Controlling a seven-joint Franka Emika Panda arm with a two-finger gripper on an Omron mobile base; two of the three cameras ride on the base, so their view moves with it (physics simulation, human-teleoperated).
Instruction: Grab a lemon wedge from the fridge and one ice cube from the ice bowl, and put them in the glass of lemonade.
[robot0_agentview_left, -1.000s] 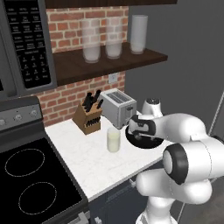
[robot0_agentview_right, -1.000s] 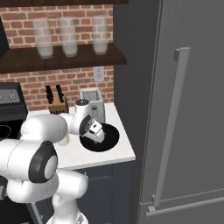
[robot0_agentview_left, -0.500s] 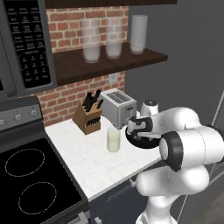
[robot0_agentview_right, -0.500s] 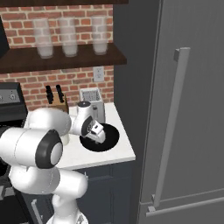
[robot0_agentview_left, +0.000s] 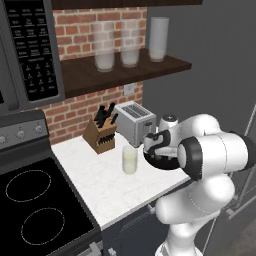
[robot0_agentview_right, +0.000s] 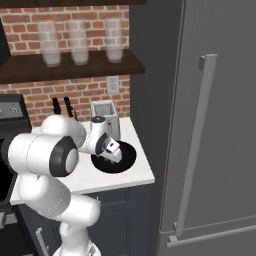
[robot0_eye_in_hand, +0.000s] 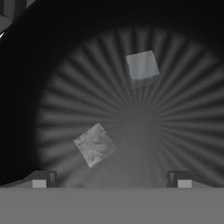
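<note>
- In the hand view the fingers (robot0_eye_in_hand: 111, 178) stood spread wide, gripping nothing, their tips at lower left and lower right; the nearer ice cube (robot0_eye_in_hand: 94, 145) lay just above them, left of centre, turned diamond-wise; a second cube (robot0_eye_in_hand: 141, 68) sat toward the upper right
- The ice bowl (robot0_agentview_right: 127, 159) rested on the white counter (robot0_agentview_left: 95, 187); the glass of lemonade (robot0_agentview_left: 130, 160) stood left of it
- The fridge (robot0_agentview_right: 220, 115) was shut, so the lemon wedge was hidden; the arm cut off much of the bowl

The arm (robot0_agentview_left: 210, 165) has glossy white, rounded, bulbous segments with dark grey joint rings; its gripper (robot0_eye_in_hand: 111, 177) ends in two small dark fingertips with pale pads.
</note>
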